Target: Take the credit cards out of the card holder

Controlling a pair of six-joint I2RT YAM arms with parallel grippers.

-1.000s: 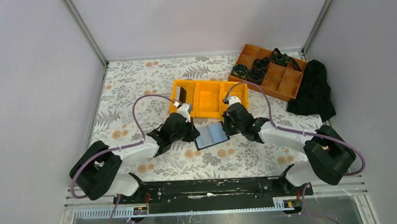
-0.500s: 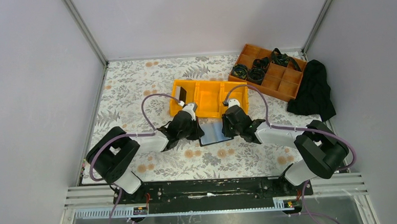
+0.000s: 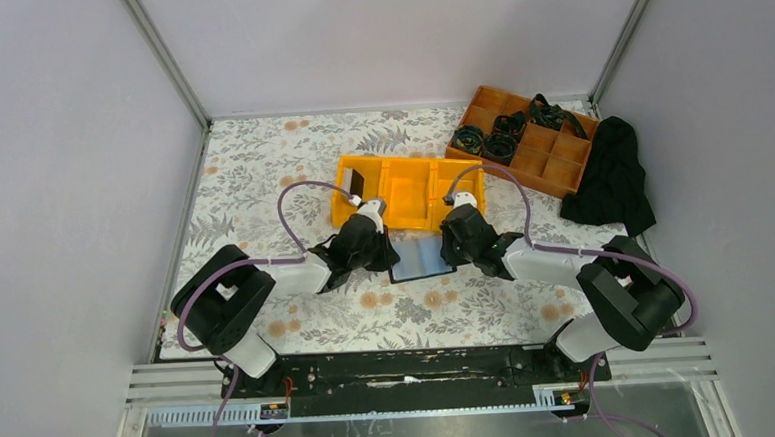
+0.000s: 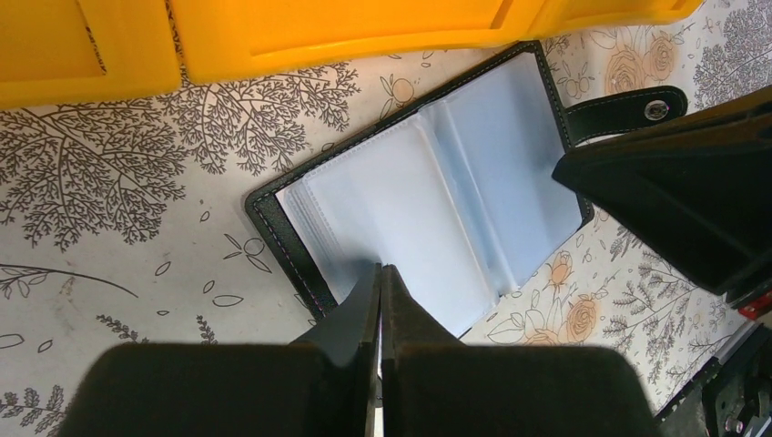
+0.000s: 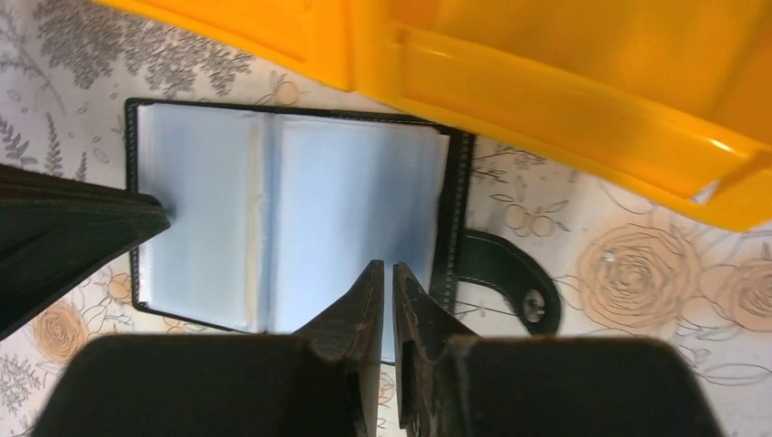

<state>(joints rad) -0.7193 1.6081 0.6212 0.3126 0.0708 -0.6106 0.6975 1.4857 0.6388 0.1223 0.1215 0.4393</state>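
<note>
- Two shut tight: left gripper (image 4: 380, 273) and right gripper (image 5: 387, 269), tips at the open card holder (image 4: 437, 191), centre frame.
- Best to pin one cover, then slide credit cards out sideways.

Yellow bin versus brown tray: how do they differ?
The yellow bin has three large compartments in a row; the brown tray has many smaller ones. The yellow bin holds a dark flat thing at its left end; the brown tray holds several black coils. The yellow bin lies beside the open card holder; the brown tray beside a black cloth. Both are open-topped.
</note>
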